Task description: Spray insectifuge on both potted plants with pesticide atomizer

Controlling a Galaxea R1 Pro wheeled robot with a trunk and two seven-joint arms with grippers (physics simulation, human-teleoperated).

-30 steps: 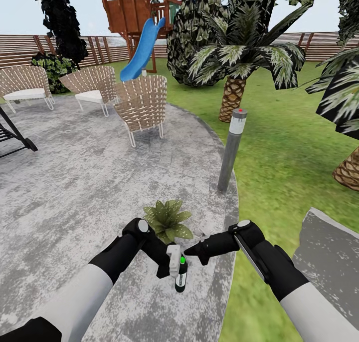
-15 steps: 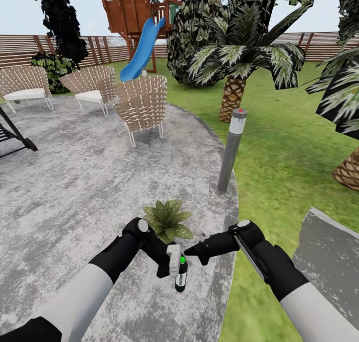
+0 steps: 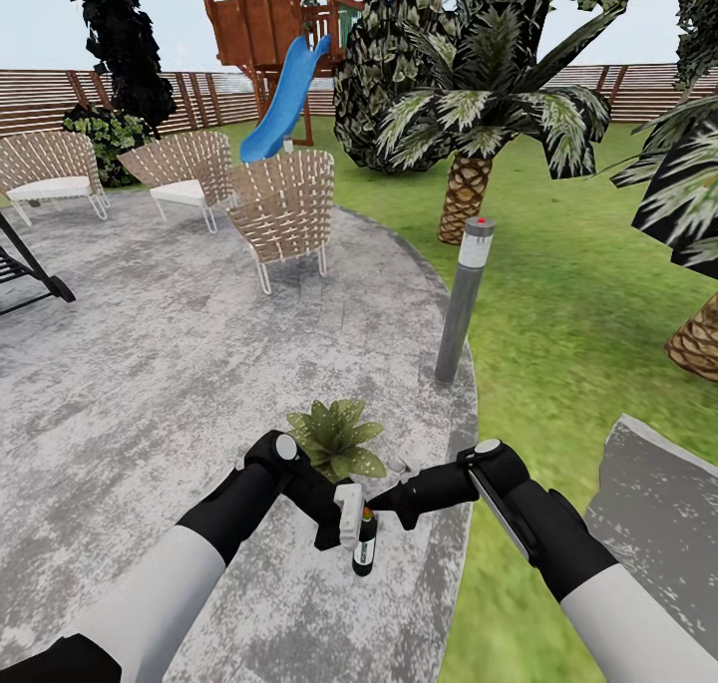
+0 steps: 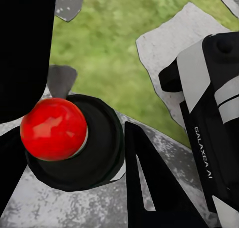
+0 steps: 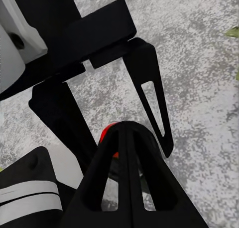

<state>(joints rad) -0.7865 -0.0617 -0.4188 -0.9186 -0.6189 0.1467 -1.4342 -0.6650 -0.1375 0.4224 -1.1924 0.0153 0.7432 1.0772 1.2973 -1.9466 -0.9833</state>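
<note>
Atomizer: pesticide atomizer [image 3: 364, 551] clamped upright by left gripper [image 3: 351, 523], beside right gripper [image 3: 387, 509], state unclear.
Advice: nozzle should be aimed at potted plant [image 3: 334, 438].

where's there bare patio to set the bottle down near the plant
Bare stone lies left of the potted plant, running toward the woven chair, and between the plant and the lamp post. It is crowded just in front of the plant, where both grippers flank the bottle.
</note>
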